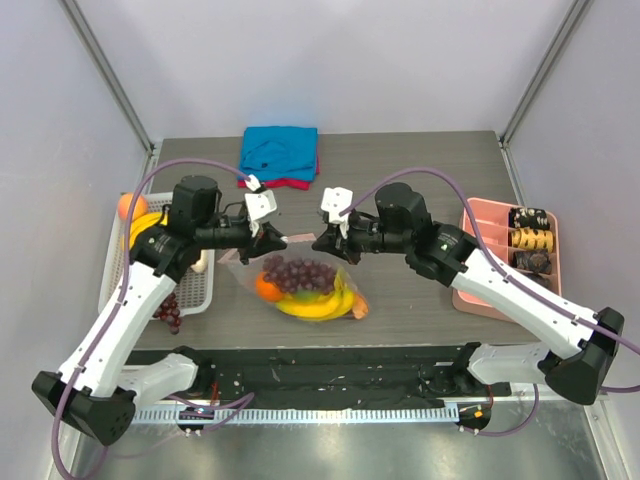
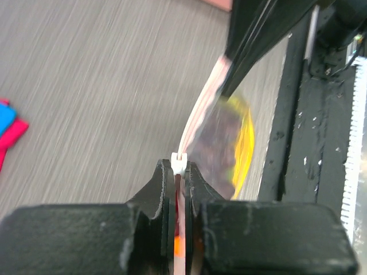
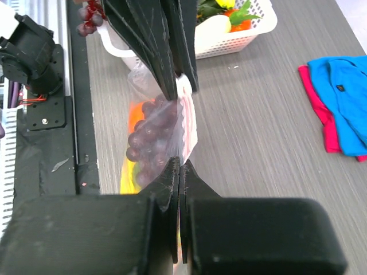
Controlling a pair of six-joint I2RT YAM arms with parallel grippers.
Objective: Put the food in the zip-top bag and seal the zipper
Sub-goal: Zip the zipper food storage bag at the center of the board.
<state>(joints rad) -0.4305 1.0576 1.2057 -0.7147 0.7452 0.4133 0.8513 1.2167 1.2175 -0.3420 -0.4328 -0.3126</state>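
Left gripper (image 2: 179, 172): closed. Its black fingers are pinched onto the end of the narrow pale pink zipper strip (image 2: 200, 109), whose small white end piece (image 2: 179, 163) is seen just beyond the fingertips.
Right gripper (image 3: 179, 169): closed, with no gap visible between the fingers. The pink strip is clamped between them at the opposite end of the bag's mouth.
Zip-top bag (image 1: 300, 290): clear crinkly plastic, located at the middle of the grey wood-grain table (image 1: 420, 170) between the two arms. Its body is rested on the surface, and its mouth edge is held up on the far side between the two grippers.
Zipper condition: the strip is seen as one curved band running from gripper to gripper. Whether it is pressed shut along its whole width cannot be told.
Food inside bag: a dark purple grape bunch (image 1: 300, 272), a round orange (image 1: 267, 288), yellow banana pieces (image 1: 318, 304) and an orange carrot-like piece (image 1: 360, 308) are contained, all lying close together.
White slotted basket (image 1: 195, 292): placed at the left table edge, beside the left arm. Further fruit is held in it.
Pink compartment tray (image 1: 485, 265): placed at the right, with dark brown-and-tan pieces in its far compartments.
Folded blue-and-red cloth (image 1: 280, 152): laid at the far edge, well apart from the bag.
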